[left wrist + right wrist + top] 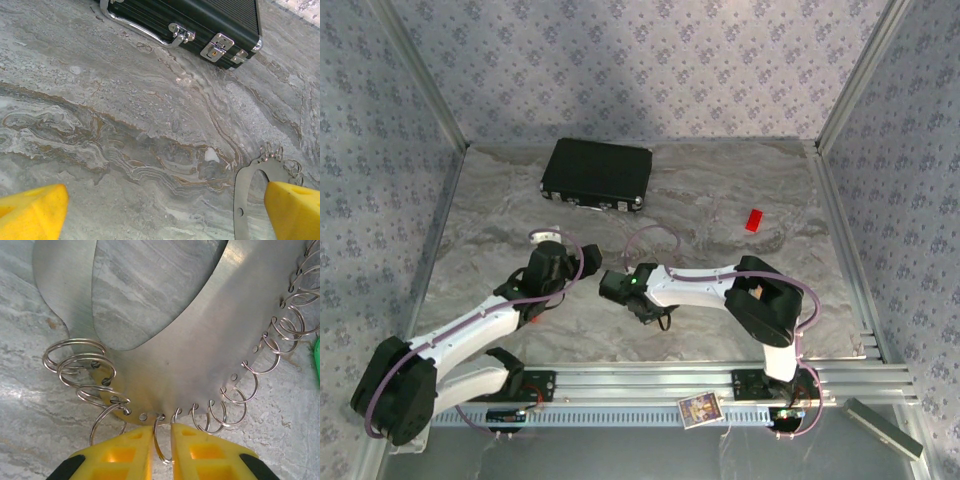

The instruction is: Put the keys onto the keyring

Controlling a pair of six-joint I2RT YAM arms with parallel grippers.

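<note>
The right gripper [161, 436] pinches one small split ring [157, 439] on the near edge of the keyring [200, 355], whose flat metal band curves away ahead of its fingers [127, 455]. The left gripper [164, 200] stands wide apart, with the keyring just beside its right finger [295, 210] and the black case [200, 20] farther ahead.

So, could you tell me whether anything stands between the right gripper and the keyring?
Nothing visible does. The right gripper is at the keyring, and its yellow fingers pinch one split ring hanging from the plate's lower edge.
</note>
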